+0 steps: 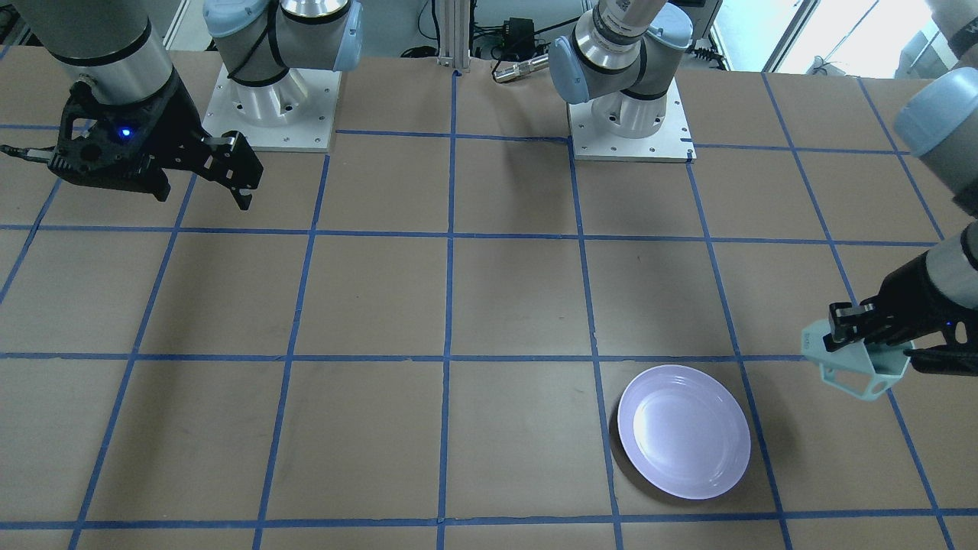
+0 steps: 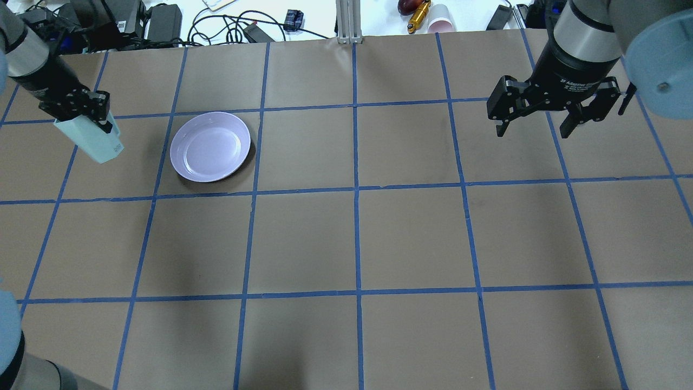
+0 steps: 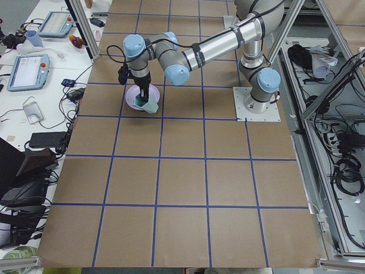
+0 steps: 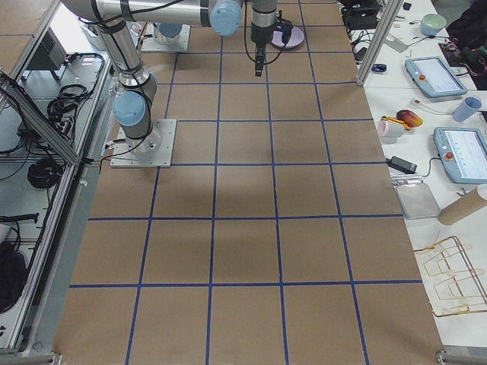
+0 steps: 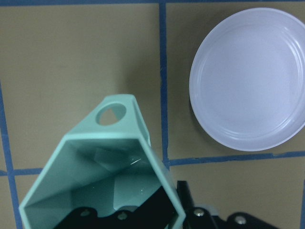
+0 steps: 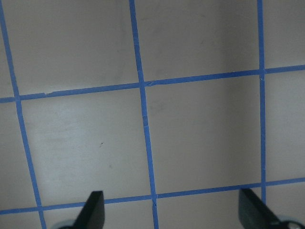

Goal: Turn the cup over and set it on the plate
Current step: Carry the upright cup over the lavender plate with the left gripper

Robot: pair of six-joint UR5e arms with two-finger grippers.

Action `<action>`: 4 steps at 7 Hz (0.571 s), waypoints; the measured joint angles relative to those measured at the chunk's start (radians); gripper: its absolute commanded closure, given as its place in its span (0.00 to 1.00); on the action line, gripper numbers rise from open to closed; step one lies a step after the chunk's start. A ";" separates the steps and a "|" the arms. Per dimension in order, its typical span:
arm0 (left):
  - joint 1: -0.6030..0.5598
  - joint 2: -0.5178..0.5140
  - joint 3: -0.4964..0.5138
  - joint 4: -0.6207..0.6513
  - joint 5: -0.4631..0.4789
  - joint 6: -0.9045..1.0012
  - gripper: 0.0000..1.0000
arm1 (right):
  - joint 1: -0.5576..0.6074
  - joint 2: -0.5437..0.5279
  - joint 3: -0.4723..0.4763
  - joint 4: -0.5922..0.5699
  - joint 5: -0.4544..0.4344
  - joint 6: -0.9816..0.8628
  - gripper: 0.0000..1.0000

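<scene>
L gripper [image 2: 91, 115] tips partly hidden by the cup [image 2: 93, 143] — clamped on its wall, cup tilted beside the plate [image 2: 210, 146], not touching. 1 cup, 1 plate. R gripper [image 2: 533, 130] spread, empty — far from plate.

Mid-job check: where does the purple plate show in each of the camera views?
Front-facing: round glossy lavender plate, lower right of centre.
Overhead: upper left.
Exterior left: upper left, partly behind the mint-green faceted cup.
Exterior right: top edge, just right of centre.
Left wrist: upper right.
Right wrist: not in view.
Shared landmark: the blue tape lines framing its grid square.
</scene>
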 measured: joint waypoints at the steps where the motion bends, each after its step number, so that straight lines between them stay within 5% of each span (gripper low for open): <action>1: -0.068 -0.003 -0.010 0.053 0.016 -0.065 1.00 | 0.000 0.000 0.000 0.000 0.000 0.000 0.00; 4: -0.183 -0.018 -0.078 0.234 0.024 -0.150 1.00 | 0.000 0.000 0.000 0.000 -0.001 0.000 0.00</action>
